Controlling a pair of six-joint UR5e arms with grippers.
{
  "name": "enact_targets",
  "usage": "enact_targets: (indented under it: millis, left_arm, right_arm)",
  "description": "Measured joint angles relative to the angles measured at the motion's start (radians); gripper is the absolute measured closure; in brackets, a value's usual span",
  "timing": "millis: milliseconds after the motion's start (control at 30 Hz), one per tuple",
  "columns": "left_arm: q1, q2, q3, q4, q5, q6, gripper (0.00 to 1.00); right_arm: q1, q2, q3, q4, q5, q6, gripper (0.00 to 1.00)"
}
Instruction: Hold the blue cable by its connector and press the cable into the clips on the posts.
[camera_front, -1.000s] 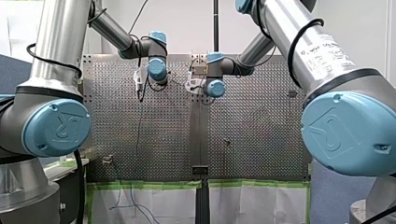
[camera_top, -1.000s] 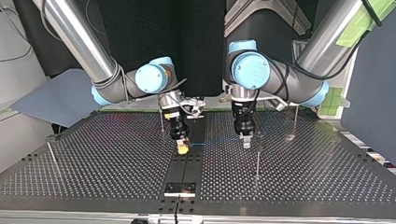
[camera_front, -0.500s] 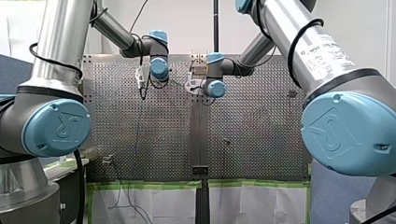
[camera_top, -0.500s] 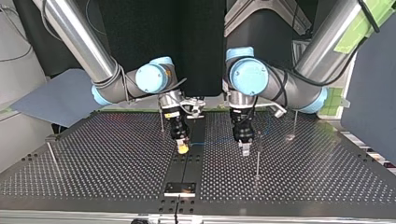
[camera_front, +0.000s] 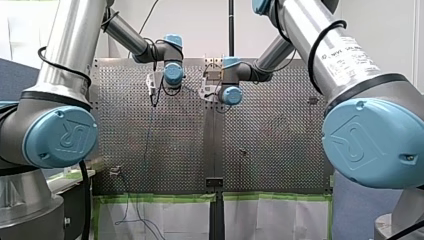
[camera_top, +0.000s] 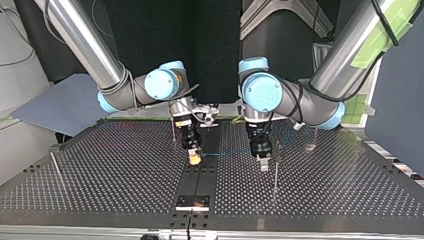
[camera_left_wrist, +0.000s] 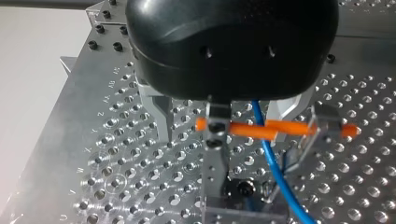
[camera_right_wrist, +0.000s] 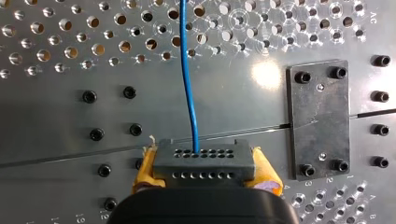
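**Left arm closes in on the post while the connector stays held**

In the top view, just left of centre, my right gripper (camera_top: 194, 159) has not moved. Its yellow pads are clenched on the connector (camera_right_wrist: 204, 159), low over the table (camera_top: 100, 170). The blue cable (camera_top: 227, 154) runs right from there to my left gripper (camera_top: 263, 164), which has slid lower and toward the near edge, just beside the post (camera_top: 275, 172). Its fingers (camera_left_wrist: 156, 114) are spread, with the cable loose between them and next to the clip (camera_left_wrist: 217, 125). I judge the cable is not yet seated, so the press comes next.
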Motion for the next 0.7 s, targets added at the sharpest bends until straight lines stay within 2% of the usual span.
enact_targets:
  millis: [267, 333, 367, 433, 467, 533, 567, 633, 667, 700]
  left_arm:
    - [-0.008, 0.000, 0.000, 0.003, 0.000, 0.011, 0.02]
    - [-0.009, 0.000, 0.000, 0.003, 0.000, 0.013, 0.39]
    - [-0.010, 0.001, 0.000, 0.006, -0.002, 0.015, 0.39]
    - [-0.011, 0.003, 0.000, 0.015, -0.004, 0.018, 0.66]
    - [-0.012, 0.004, 0.000, 0.021, -0.005, 0.018, 0.66]
    - [-0.013, 0.005, 0.000, 0.026, -0.003, 0.017, 0.81]
    - [-0.013, 0.007, 0.000, 0.028, 0.001, 0.017, 0.81]
    - [-0.014, 0.011, 0.000, 0.029, 0.006, 0.018, 0.89]
    - [-0.015, 0.013, 0.000, 0.030, 0.008, 0.019, 0.89]
    - [-0.016, 0.014, 0.000, 0.030, 0.008, 0.020, 0.95]
  right_arm:
    - [-0.003, 0.000, 0.005, 0.000, 0.000, 0.000, 1.00]
    - [-0.005, 0.000, 0.005, -0.001, -0.001, 0.000, 1.00]
    - [-0.006, 0.000, 0.005, -0.001, -0.001, 0.000, 1.00]
    - [-0.007, 0.000, 0.005, -0.001, -0.001, 0.000, 1.00]
    - [-0.008, 0.000, 0.005, -0.002, -0.001, 0.000, 1.00]
    - [-0.009, 0.001, 0.006, -0.002, -0.001, 0.000, 1.00]
    - [-0.009, 0.001, 0.006, -0.002, -0.001, 0.000, 1.00]
    - [-0.009, 0.001, 0.007, -0.002, -0.002, 0.000, 1.00]
    - [-0.009, 0.001, 0.007, -0.002, -0.002, 0.000, 1.00]
    - [-0.009, 0.001, 0.007, -0.002, -0.002, 0.000, 1.00]
